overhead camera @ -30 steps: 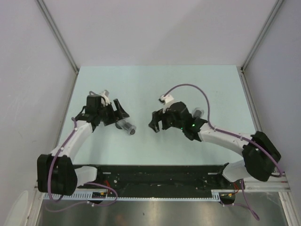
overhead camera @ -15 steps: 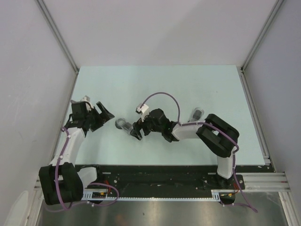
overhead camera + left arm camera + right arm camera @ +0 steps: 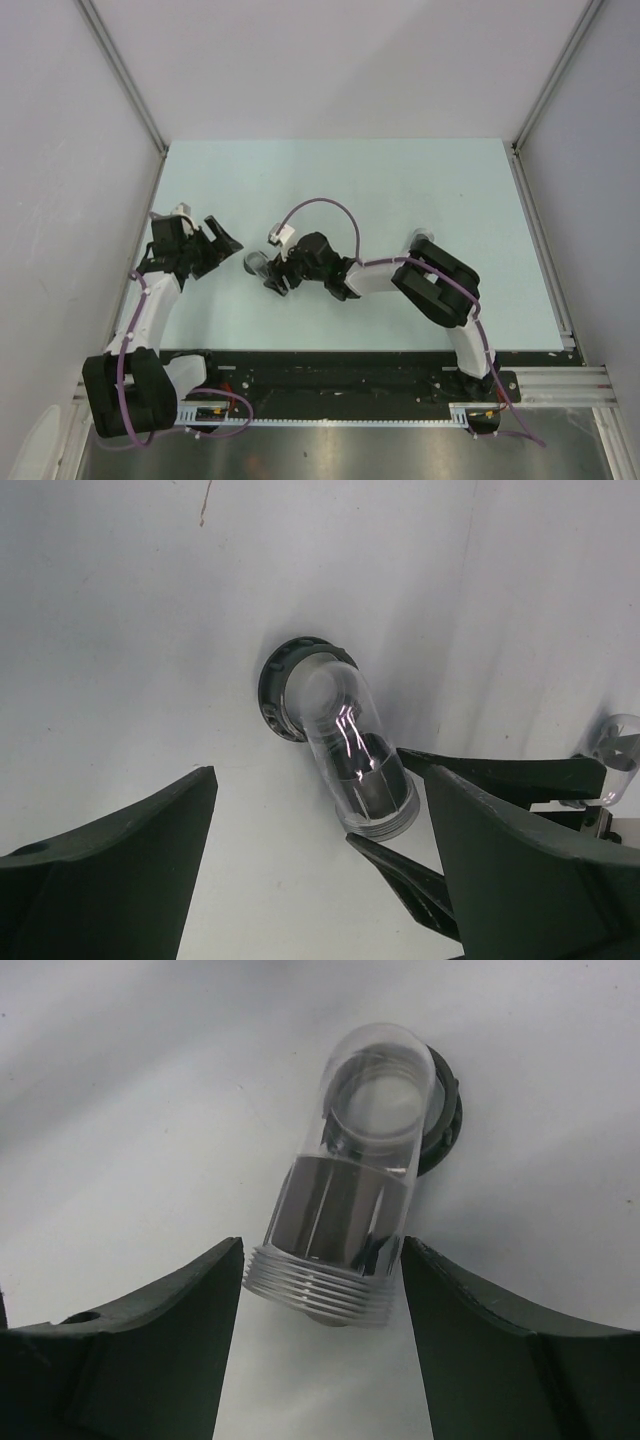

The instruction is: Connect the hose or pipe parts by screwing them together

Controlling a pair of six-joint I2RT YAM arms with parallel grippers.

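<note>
Clear elbow fitting (image 3: 350,1190): lies on the surface (image 3: 400,180), left of centre, threaded end towards the right pincer (image 3: 322,1255).
Right pincer: jaws flank the threaded end very closely. I cannot tell whether they clamp it.
Left pincer (image 3: 218,252): jaws apart, empty, near the fitting.
Second fitting (image 3: 620,742): well apart, by the right arm's elbow.
Risk: a bite on the threads alone could squirt or roll the smooth, round piece away. Marred threads would likely hinder screwing.

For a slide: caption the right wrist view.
Right gripper straddles the threaded end of a clear elbow fitting lying on the table.
</note>
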